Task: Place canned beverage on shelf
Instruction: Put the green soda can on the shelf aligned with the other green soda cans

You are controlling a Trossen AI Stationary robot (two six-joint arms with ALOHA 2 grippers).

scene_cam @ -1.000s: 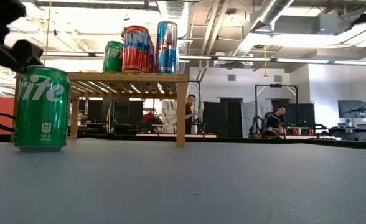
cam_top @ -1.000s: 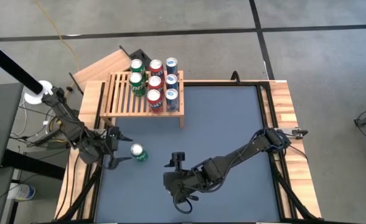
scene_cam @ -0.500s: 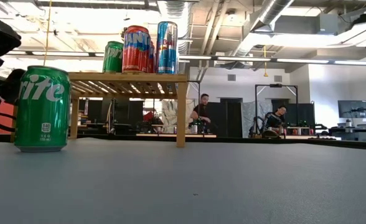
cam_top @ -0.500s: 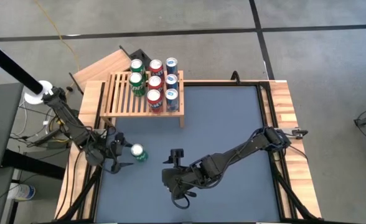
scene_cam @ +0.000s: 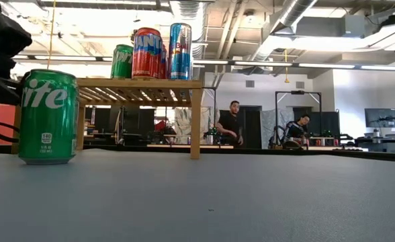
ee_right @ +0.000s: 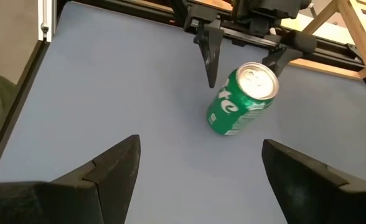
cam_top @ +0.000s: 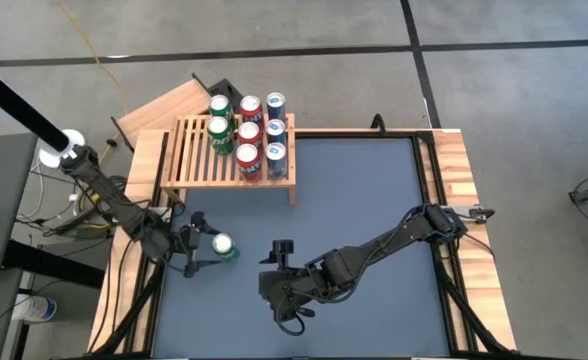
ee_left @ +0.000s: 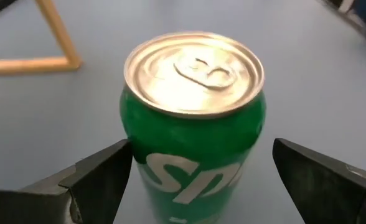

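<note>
Left end effector (cam_top: 206,256) low at table's left, fingers spread wide, right end effector (cam_top: 286,322) raised near centre, fingers apart

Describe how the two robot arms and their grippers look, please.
Both arms are dark, almost black, jointed links with cables running along them. The left gripper has two slim, pointed black fingers; the right gripper has the same slim, pointed dark fingers. No markings are visible.

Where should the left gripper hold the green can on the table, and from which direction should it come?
Probably around the middle of the green can's round side wall, coming level from the table's left edge. The can stands upright, and the left gripper already has an open finger on each side of it, neither visibly touching. The right gripper waits open nearby.
</note>
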